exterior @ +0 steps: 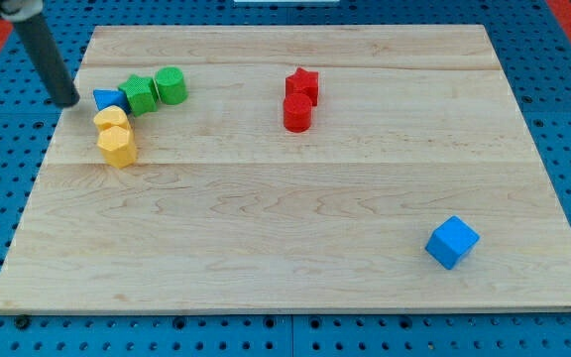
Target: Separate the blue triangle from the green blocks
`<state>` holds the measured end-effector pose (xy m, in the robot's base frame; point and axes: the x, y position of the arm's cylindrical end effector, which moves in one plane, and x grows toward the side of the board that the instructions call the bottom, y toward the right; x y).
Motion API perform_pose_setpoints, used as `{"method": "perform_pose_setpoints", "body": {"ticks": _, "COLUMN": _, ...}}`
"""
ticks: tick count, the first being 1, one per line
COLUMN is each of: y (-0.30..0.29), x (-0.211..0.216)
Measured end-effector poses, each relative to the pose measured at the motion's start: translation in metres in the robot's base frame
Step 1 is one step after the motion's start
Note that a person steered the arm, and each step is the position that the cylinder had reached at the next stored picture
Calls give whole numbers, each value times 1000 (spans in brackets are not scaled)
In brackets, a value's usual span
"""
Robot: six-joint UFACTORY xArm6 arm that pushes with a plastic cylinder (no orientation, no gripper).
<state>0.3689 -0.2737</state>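
Note:
The blue triangle (109,100) lies near the board's upper left, touching the green star (139,95) on its right. The green round block (171,85) sits just right of the star, touching it. My tip (67,100) is at the board's left edge, a short gap left of the blue triangle and not touching it. The rod slants up to the view's top left corner.
Two yellow blocks (114,122) (118,146) sit right below the blue triangle, the upper one touching it. A red star (302,81) and red cylinder (297,112) stand at upper centre. A blue cube (452,242) lies at lower right. The wooden board (295,258) lies on a blue mat.

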Motion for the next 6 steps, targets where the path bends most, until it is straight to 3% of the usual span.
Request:
{"method": "perform_pose_setpoints", "body": {"ticks": 1, "y": 16, "x": 41}}
{"method": "perform_pose_setpoints", "body": {"ticks": 3, "y": -12, "x": 2}}
{"method": "perform_pose_setpoints", "body": {"ticks": 4, "y": 13, "x": -6}}
{"method": "perform_pose_setpoints", "body": {"ticks": 5, "y": 82, "x": -5}}
{"method": "perform_pose_setpoints", "body": {"ticks": 6, "y": 90, "x": -19}}
